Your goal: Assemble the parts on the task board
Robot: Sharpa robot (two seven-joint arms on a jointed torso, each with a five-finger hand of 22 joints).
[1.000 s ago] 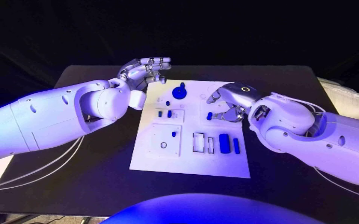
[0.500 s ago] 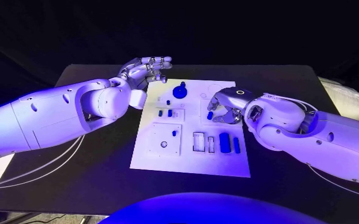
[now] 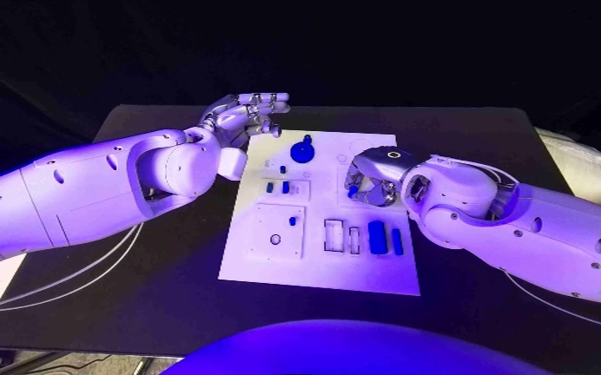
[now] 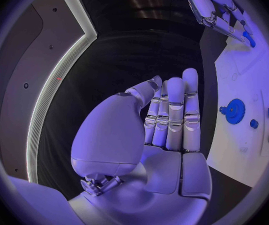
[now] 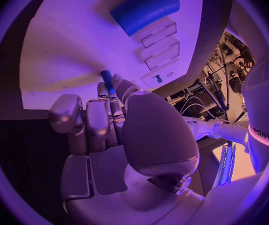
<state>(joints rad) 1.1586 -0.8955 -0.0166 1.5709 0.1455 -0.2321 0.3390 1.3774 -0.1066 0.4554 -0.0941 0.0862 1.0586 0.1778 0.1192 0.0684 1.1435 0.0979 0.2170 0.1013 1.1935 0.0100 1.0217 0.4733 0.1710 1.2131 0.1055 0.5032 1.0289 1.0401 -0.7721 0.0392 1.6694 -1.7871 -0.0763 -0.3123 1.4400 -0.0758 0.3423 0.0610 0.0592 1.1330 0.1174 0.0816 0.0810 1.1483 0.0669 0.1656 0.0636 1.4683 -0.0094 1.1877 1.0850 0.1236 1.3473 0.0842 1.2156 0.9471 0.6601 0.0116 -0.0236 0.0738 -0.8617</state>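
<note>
The white task board [image 3: 313,266] lies in the middle of the black table. My right hand [image 3: 372,180] is low over its right half. In the right wrist view its thumb and a fingertip pinch a small blue peg [image 5: 107,80] that stands against the board [image 5: 66,60]. My left hand [image 3: 251,115] hovers over the board's far left corner with fingers straight and nothing in it [image 4: 169,120]. A round blue gear part [image 3: 302,149] sits at the far end. Two small blue pegs [image 3: 277,188] stand left of centre, and a thick blue cylinder [image 3: 376,237] lies near the right edge.
A slim blue bar [image 3: 396,241] lies beside the cylinder, next to pale rectangular slots [image 3: 333,236]. Another small blue peg [image 3: 293,220] sits in a square plate on the near left. The black table [image 3: 476,132] extends around the board on all sides.
My right hand has moved in over the board's right half and lowered its fingers around the small blue peg. My left hand has stayed nearly still.
</note>
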